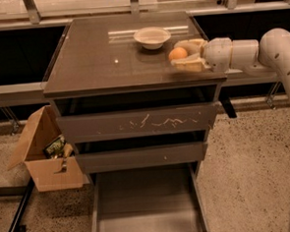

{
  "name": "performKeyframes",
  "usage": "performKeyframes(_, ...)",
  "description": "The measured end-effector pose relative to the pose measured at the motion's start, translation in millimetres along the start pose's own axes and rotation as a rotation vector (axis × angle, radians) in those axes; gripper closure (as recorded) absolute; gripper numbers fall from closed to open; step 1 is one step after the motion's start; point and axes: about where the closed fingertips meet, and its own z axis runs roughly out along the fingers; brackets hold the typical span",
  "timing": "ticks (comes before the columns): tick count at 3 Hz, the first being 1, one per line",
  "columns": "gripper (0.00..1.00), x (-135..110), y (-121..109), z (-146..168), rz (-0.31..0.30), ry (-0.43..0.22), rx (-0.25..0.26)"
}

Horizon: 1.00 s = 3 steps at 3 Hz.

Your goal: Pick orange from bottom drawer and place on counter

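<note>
The orange [177, 53] sits between the two cream fingers of my gripper [177, 55], over the right side of the counter [107, 58], just in front of a cream-white bowl [152, 37]. The gripper reaches in from the right on a white arm and is shut on the orange, low over the glossy top. I cannot tell whether the orange touches the surface. The bottom drawer [145, 204] stands pulled out below, and its grey floor is bare.
The top drawer with a scratched front [138, 123] and the middle drawer [140, 157] are pushed in. An open cardboard box [49, 160] with items stands on the floor at the left, with a black pole [20, 214] beside it. Dark shelving flanks the cabinet.
</note>
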Motion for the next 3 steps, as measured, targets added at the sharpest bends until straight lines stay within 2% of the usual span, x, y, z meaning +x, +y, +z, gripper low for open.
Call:
performKeyframes(1, 1.0, 8, -32, 18, 0.018, 0.016, 0.017)
performKeyframes(2, 1.0, 13, -50, 35, 0.031, 0.056, 0.021)
performKeyframes(3, 1.0, 20, -59, 45, 0.047, 0.104, 0.021)
